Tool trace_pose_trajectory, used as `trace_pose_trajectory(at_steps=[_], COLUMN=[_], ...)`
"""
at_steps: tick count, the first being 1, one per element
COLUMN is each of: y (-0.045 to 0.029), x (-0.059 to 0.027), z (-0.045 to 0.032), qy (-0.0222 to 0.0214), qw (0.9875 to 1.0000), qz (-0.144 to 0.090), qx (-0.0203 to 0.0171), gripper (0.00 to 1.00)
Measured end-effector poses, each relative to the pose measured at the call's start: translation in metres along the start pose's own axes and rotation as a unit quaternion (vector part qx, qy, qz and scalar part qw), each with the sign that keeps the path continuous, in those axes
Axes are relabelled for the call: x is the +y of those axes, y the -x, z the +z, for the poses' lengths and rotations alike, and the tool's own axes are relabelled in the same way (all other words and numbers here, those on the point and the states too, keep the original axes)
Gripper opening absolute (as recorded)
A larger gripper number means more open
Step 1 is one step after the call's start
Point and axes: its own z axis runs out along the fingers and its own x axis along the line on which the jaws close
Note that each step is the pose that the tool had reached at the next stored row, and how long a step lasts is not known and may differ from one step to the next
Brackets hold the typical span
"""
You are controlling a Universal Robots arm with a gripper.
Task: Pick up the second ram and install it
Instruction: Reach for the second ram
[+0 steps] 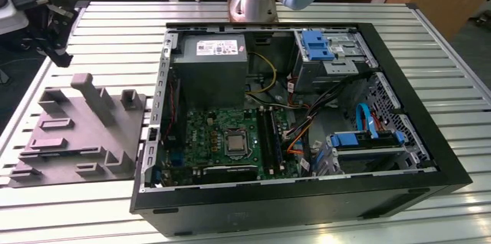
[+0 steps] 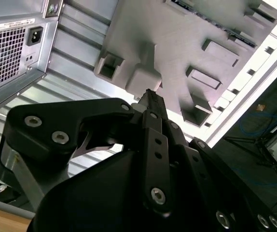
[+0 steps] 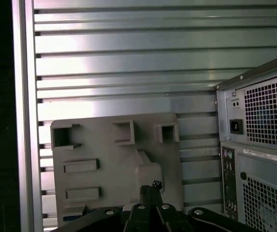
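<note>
Viewing the bench through both wrist views, I see the black metal pincer (image 2: 148, 95) with its two fingers pressed together at the tips and nothing visible between them. Just beyond the tips lies the grey moulded plastic parts tray (image 3: 104, 159) on the ribbed aluminium table (image 3: 129, 63). The pincer's own body hides the tray's nearest edge. Beside the tray stands the open black computer tower case (image 1: 307, 198), cut off in both wrist views at its perforated rear panel (image 3: 266, 121). The white label (image 1: 217, 47) on the grey metal power-supply box (image 1: 207, 77) carries print I cannot read. Well apart from the pincer, the second ram (image 1: 266, 133) appears as a long dark strip standing on edge in the grey parts tray. Its long axis runs across the tray toward the case's side.
</note>
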Motion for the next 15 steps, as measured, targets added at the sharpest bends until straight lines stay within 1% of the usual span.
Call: trace_pose_trajectory(at_steps=[7, 15], y=[-0.0109, -0.0194], x=[-0.0048, -0.0126], z=[0.0039, 0.0088], qy=[0.0, 0.0], qw=[1.0, 1.0], qz=[0.0, 0.0], qx=[0.0, 0.0], gripper=[0.1, 0.1])
